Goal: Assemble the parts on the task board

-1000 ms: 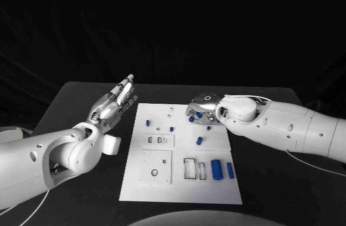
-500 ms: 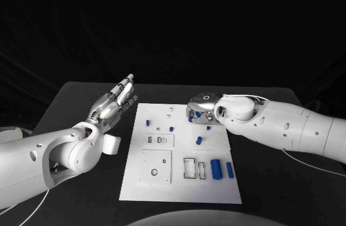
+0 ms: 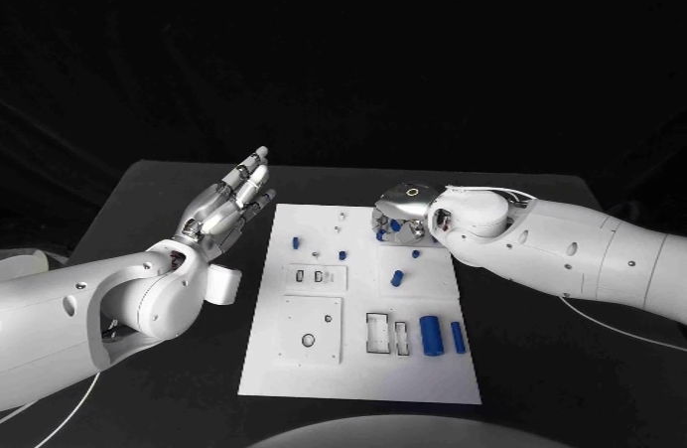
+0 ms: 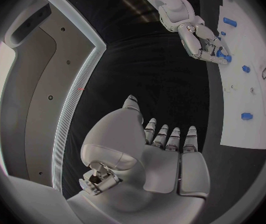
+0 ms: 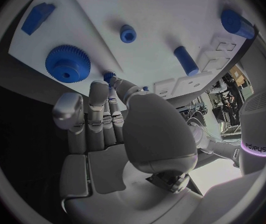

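The white task board lies in the middle of the black table. My right hand hovers over its far right part; in the right wrist view it pinches a small blue part between the thumb and a fingertip. Just past the fingers a blue gear lies on the board. A small blue ring and a blue peg lie nearby. My left hand is raised beside the board's left edge, fingers spread, holding nothing. The left wrist view shows it and the right hand.
Two blue cylinders stand at the board's near right beside a rectangular slot. Smaller blue pieces dot the board's middle. A blue block lies beyond the gear. Black table surrounds the board.
My right hand has stayed in place, still over the same blue parts. The left arm has not moved.
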Robot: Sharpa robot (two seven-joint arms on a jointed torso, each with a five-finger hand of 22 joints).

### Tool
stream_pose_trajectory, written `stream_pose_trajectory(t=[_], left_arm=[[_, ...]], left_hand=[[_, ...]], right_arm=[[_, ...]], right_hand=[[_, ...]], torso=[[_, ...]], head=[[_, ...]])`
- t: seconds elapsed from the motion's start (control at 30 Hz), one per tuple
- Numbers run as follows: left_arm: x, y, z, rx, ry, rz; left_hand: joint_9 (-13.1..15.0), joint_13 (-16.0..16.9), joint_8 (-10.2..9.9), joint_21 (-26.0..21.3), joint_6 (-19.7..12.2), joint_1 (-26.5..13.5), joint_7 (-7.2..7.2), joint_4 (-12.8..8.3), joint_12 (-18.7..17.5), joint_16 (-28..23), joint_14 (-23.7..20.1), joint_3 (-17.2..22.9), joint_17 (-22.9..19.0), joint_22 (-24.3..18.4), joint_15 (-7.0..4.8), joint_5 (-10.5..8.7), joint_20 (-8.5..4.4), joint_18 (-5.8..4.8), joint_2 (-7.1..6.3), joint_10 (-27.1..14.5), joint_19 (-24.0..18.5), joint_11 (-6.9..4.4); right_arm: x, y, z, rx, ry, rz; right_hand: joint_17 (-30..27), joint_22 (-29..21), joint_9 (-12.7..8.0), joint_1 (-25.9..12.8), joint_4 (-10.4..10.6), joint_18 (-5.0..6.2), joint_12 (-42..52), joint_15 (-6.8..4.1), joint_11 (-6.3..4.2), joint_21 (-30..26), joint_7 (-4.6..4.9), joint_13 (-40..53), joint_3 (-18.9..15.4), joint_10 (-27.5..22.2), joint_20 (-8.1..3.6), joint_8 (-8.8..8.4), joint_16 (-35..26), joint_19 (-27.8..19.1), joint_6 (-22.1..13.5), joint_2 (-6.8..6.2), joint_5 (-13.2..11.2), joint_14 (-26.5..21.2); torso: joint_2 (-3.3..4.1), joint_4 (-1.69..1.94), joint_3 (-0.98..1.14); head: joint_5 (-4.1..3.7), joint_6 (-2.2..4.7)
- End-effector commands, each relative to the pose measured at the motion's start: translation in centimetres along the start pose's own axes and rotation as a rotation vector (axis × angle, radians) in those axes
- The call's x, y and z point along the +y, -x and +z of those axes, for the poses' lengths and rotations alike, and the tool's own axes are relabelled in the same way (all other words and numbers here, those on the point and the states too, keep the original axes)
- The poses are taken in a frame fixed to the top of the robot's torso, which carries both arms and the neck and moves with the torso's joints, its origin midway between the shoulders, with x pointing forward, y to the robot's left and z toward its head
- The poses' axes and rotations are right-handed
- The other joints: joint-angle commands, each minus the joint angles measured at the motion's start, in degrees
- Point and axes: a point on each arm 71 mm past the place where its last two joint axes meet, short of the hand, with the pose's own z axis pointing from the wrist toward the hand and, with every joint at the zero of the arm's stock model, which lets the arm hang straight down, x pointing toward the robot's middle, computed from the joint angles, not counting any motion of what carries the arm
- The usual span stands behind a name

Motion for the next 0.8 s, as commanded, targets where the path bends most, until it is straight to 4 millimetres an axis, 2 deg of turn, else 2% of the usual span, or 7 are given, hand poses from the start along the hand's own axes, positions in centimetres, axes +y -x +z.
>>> stream_pose_trajectory(t=[0.03,0.37,0.5,0.57,0.8], left_arm=[[-0.1,-0.1,0.0,0.022,-0.006,-0.003],[-0.1,0.0,-0.2,0.015,-0.005,0.001],[-0.2,0.0,-0.2,0.014,-0.005,0.001],[-0.2,0.0,-0.3,0.012,-0.005,0.002],[-0.2,0.1,-0.2,0.007,-0.009,0.005]], left_hand=[[0.0,0.1,0.2,-0.4,0.2,0.9,0.6,0.1,0.3,-0.2,0.1,0.4,-0.1,-0.1,0.41,0.67,0.62,0.95,-0.17,0.0,0.0,0.42],[0.1,0.1,0.2,-0.4,0.4,1.9,0.98,0.1,0.6,-0.2,0.1,0.7,-0.1,-0.1,0.46,1.96,0.79,0.96,-0.24,0.0,0.0,0.67],[0.1,0.1,0.2,-0.4,0.4,2.0,1.03,0.1,0.6,-0.2,0.1,0.7,-0.1,-0.1,0.47,2.08,0.81,0.96,-0.26,0.0,0.0,0.72],[0.1,0.1,0.2,-0.4,0.5,2.1,1.06,0.1,0.7,-0.2,0.1,0.7,-0.1,-0.1,0.48,2.19,0.83,0.96,-0.28,0.0,0.0,0.76],[0.1,0.1,0.3,-0.4,0.8,2.4,1.51,0.2,0.7,-0.2,0.1,0.7,-0.1,-0.1,0.58,2.36,0.89,0.98,-0.29,0.0,0.0,0.77]], right_arm=[[0.2,0.8,0.1,-0.037,0.011,0.021],[0.3,4.2,0.4,-0.096,0.021,0.026],[0.6,4.8,1.1,-0.1,0.025,0.028],[0.7,5.0,1.6,-0.101,0.028,0.028],[1.2,5.4,3.5,-0.11,0.033,0.028]], right_hand=[[0.4,0.8,0.6,0.0,-0.2,-0.65,-0.7,0.13,-0.24,0.6,0.13,-0.3,0.6,1.2,0.01,0.27,0.5,0.4,0.5,0.58,1.3,0.6],[1.5,2.7,1.1,-0.7,0.1,-0.95,-1.4,0.31,-0.06,1.9,0.3,-0.7,0.8,2.1,0.16,0.21,1.3,1.1,0.7,0.25,3.1,1.1],[1.5,3.2,1.2,-1.2,0.3,-1.01,-1.9,0.32,0.02,2.2,0.32,-1.0,0.9,2.2,0.21,0.06,1.4,1.2,0.7,-0.04,4.0,1.1],[1.7,3.5,1.3,-1.3,0.3,-1.04,-2.0,0.3,0.01,2.4,0.31,-1.1,0.9,2.2,0.21,0.0,1.5,1.3,0.6,-0.22,4.3,1.1],[2.0,4.3,1.4,-1.3,0.1,-1.17,-2.4,0.28,-0.06,2.9,0.27,-1.3,1.0,2.2,0.21,-0.18,1.7,1.5,0.5,-0.63,4.7,1.2]], torso=[[-0.04,0.05,-0.03],[-0.04,0.2,-0.12],[0.01,0.22,-0.06],[0.07,0.27,-0.11],[0.25,0.49,-0.22]], head=[[0.32,-0.21],[0.72,-0.4],[0.86,-0.63],[1.04,-0.72],[0.75,-0.45]])
